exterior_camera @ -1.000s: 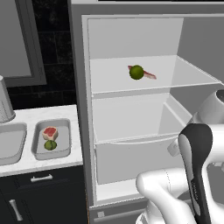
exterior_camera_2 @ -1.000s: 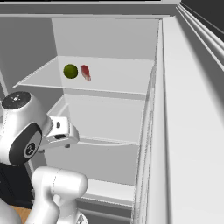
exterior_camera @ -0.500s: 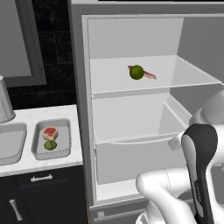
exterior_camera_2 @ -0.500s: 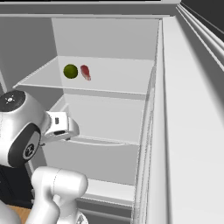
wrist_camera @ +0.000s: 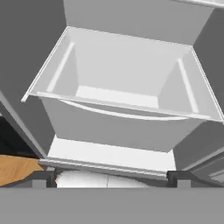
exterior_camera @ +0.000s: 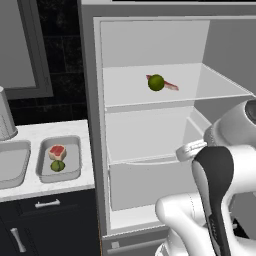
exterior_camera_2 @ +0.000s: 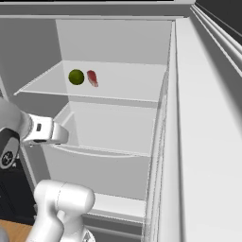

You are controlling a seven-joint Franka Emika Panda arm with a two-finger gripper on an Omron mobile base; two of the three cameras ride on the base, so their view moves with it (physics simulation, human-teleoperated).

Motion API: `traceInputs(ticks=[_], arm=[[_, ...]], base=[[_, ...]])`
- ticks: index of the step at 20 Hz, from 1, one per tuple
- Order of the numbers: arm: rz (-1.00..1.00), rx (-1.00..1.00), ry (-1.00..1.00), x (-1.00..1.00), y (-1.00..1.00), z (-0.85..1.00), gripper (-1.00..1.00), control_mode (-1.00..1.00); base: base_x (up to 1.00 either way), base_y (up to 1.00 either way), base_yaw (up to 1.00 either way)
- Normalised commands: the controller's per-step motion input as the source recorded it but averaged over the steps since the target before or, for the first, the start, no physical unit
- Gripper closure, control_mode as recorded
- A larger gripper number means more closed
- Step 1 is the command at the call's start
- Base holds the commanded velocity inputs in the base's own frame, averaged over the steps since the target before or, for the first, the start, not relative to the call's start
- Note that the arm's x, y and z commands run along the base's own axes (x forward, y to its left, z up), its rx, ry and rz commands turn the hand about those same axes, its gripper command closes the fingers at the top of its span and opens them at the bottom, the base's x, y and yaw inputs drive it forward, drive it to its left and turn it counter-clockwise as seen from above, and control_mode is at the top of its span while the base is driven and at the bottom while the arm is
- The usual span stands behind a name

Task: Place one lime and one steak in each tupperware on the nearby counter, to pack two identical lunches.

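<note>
On the upper shelf (exterior_camera: 220, 87) of the open fridge (exterior_camera: 90, 100) lie a green lime (exterior_camera: 156, 82) and a red steak (exterior_camera: 170, 85), close together near the middle of the shelf. From the left base view the lime sits in front of the steak and partly hides it; from the right base view the two lie just beside each other, lime to the left. Below that shelf is a pale drawer (wrist_camera: 118, 118), which the hand view looks down into at an angle; its inside is bare grey.

Left of the fridge runs the white table (exterior_camera: 87, 150) over dark cabinets with a silver handle (exterior_camera: 47, 203). On the table stands a grey tupperware (exterior_camera: 75, 172) holding a second steak (exterior_camera: 57, 151) at its far end and a second lime (exterior_camera: 57, 165) just nearer, the two almost touching. Another tupperware (exterior_camera: 22, 172) stands just to its left, cut by the frame edge; what shows of its inside is plain grey. A grey pot-like vessel (exterior_camera: 5, 117) stands farther back at the left edge.

The white arm rises in front of the fridge at drawer height. The gripper (wrist_camera: 113, 178) faces the drawer with its jaws spread wide apart, one dark tip at each side of the hand view's bottom, nothing between them.
</note>
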Motion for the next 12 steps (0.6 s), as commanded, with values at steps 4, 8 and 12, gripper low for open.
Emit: traceInputs(ticks=[4,8,12], arm=[[-0.2,0.22,0.0,-0.08,0.09,0.58,-1.0,-1.0],[-0.03,0.28,-0.07,-0.09,-0.18,0.41,-1.0,-1.0],[0.01,0.0,-0.27,-0.15,0.0,0.24,-1.0,-1.0]], base=[[0.0,0.0,0.0],[0.0,0.0,0.0],[0.0,0.0,0.0]])
